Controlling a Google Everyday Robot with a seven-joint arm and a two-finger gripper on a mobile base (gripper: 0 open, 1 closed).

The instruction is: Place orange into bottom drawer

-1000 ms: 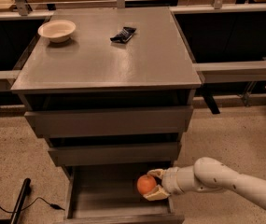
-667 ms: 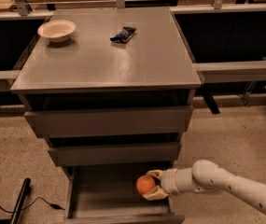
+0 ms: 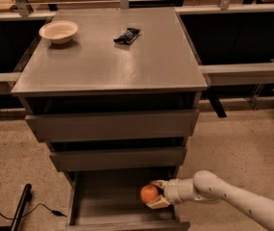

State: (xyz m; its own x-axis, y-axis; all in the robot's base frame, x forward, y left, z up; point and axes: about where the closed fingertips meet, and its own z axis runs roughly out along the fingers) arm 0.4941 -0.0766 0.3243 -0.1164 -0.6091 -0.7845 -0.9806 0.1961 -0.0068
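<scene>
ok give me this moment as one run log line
pincer: shut on small round orange fruit | where: above open grey-brown bottom drawer, right side | fruit released: not yet

Lab with workbenches (image 3: 244,72); pincer (image 3: 155,194) over bottom drawer (image 3: 103,203).

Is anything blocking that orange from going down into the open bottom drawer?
Nothing visible does. The gripper holds the orange over the right side of the bottom drawer, which is pulled open, and the floor under it looks bare.
</scene>
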